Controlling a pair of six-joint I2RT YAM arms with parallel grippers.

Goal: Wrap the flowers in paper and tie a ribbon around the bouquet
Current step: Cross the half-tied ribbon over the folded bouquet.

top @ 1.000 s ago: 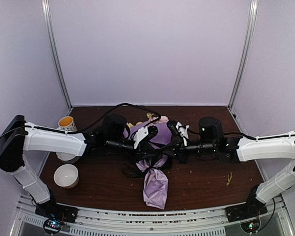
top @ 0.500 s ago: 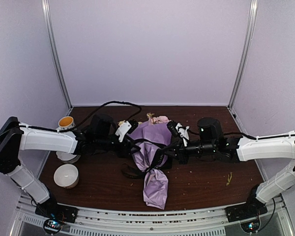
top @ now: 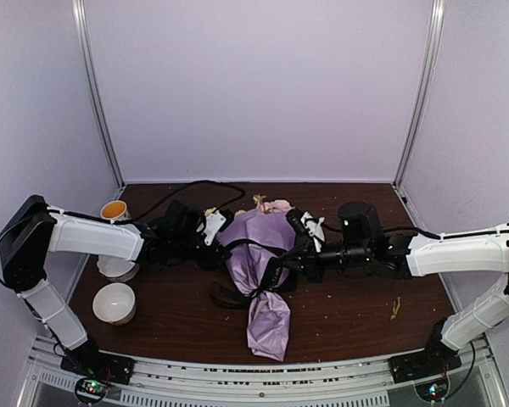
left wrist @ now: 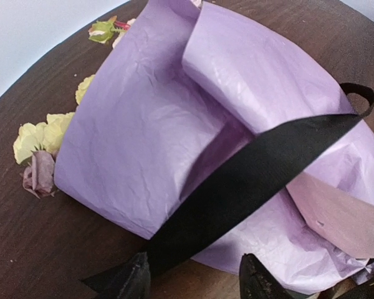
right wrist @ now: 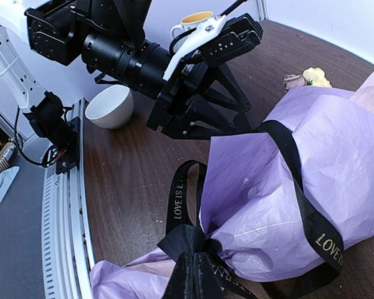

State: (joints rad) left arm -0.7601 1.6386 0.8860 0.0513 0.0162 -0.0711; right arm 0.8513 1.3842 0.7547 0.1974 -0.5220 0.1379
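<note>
Dark wooden worktop, lilac walls behind. Bouquet lies mid-worktop: paper round flowers, ribbon looped across.

Risk: you tug too hard, so paper tears or loose loop slips off.

Both arms stretched low, reaching inward.
- Left claw: left of bouquet, jaws apart.
- Right claw: right of bouquet, pinched on ribbon at knot.
</note>
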